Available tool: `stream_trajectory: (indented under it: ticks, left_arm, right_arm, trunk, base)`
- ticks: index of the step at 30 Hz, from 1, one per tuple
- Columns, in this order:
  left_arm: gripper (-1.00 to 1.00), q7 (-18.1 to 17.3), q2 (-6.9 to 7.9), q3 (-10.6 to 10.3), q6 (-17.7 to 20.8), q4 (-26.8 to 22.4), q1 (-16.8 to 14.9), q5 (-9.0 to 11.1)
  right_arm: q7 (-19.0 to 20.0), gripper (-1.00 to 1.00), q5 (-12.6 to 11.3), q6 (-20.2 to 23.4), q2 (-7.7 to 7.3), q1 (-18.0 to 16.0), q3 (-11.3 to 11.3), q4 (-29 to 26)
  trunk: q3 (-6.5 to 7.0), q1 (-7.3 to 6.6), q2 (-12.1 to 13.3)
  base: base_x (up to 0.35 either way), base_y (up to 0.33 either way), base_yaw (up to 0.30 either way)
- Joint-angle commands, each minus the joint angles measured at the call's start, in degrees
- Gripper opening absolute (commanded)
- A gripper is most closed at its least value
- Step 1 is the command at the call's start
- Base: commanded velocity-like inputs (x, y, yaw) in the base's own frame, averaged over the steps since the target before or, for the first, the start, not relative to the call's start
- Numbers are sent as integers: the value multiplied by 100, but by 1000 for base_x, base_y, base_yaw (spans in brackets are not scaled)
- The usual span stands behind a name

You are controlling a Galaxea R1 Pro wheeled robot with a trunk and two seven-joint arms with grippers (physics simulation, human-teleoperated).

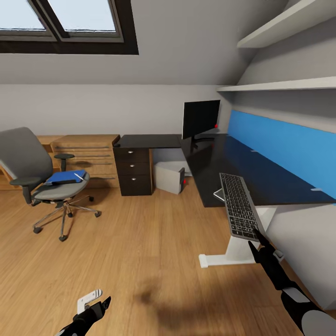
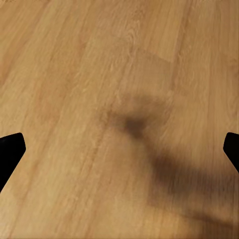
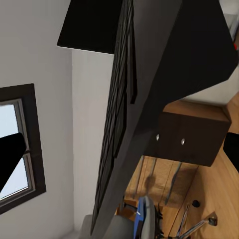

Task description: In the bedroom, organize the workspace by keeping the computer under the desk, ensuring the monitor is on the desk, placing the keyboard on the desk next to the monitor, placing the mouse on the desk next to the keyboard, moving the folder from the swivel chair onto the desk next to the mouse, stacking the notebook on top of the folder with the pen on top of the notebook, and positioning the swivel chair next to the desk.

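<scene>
Now the right gripper (image 1: 258, 239) is clamping the keyboard's (image 1: 239, 205) near end, holding it tilted over the desk (image 1: 261, 172) edge; the left gripper (image 1: 100, 303), seemingly open, is hanging above the floor (image 1: 140, 261).

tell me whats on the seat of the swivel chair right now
On the swivel chair seat lies the blue folder, with a small pale object on its right end, too small to identify. The seat fabric beneath the folder is covered.
</scene>
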Motion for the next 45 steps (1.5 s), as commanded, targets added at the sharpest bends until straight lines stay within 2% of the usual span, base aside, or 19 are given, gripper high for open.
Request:
stream_trajectory:
  ticks: [1, 31, 45]
  left_arm:
    - [100, -9, 7, -29, -20, 5, -4, 57]
    - [100, -16, -4, -28, -29, 123, -4, 57]
    - [100, -8, -10, -29, -33, 305, -5, 56]
  right_arm:
    - [13, 100, -52, 54, -2, -3, 16, 5]
    - [9, 100, -49, 53, 0, -3, 25, 5]
    - [9, 100, -49, 45, -2, -3, 17, 5]
  trunk:
    - [-5, -1, -2]
    - [-5, -1, -2]
    - [-5, -1, -2]
  base:
    - [0, 0, 0]
    - [-10, 39, 0]
    - [93, 0, 0]
